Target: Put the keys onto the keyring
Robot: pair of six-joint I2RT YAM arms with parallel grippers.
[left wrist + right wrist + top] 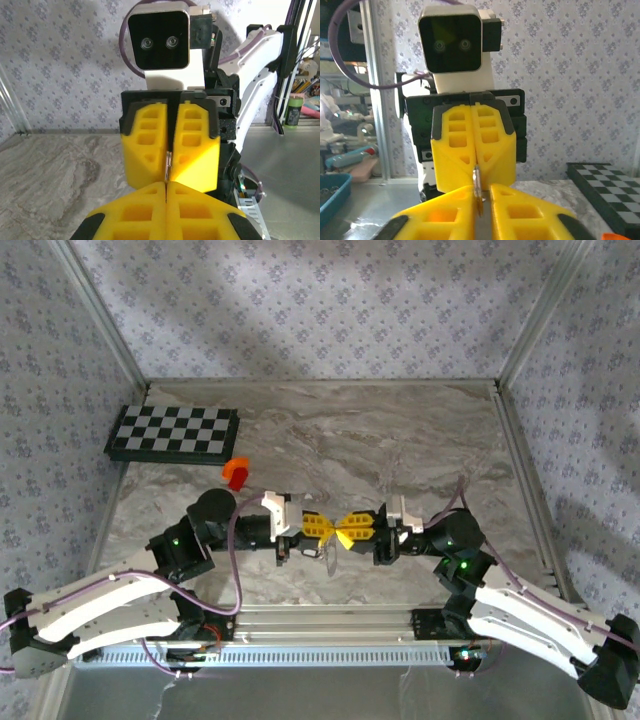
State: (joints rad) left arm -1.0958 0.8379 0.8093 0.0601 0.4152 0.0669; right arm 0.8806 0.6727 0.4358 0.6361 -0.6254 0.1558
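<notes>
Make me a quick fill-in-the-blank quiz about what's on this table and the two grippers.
The left gripper and right gripper meet tip to tip; their fingers are ____.
The checkerboard lies in the table's far ____ corner.
The orange block sits off the checkerboard's near ____ corner.
Missing words: yellow, left, right.

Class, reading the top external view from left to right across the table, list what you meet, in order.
checkerboard → orange-red block → left gripper → right gripper
</notes>
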